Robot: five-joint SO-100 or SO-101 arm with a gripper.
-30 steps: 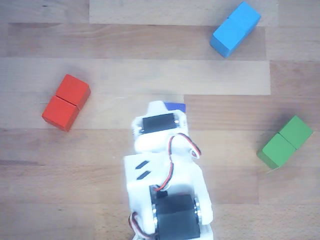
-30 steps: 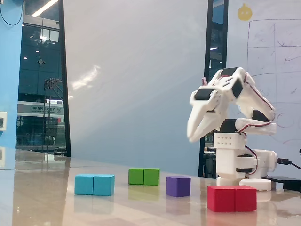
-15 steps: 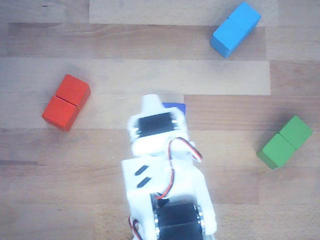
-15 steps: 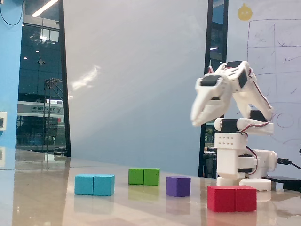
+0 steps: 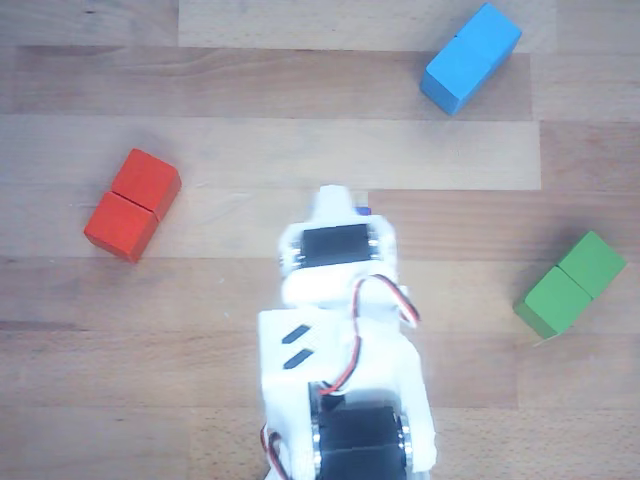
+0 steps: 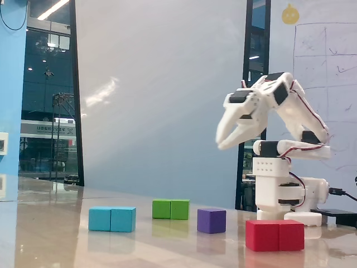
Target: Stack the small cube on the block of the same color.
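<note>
Top-down other view above arm (image 5: 340, 340); low, table-level fixed view, blocks shared

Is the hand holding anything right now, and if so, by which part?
Nothing is held. The hand hangs empty above the table, and the small cube sits on the tabletop, untouched.

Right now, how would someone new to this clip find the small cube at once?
In the fixed view, start at the white arm's base on the right of the table. Just left of the red oblong block in front of it stands the small cube. It alone is a single cube, dark bluish-purple; its red, green and sky-blue neighbours are doubles.
</note>
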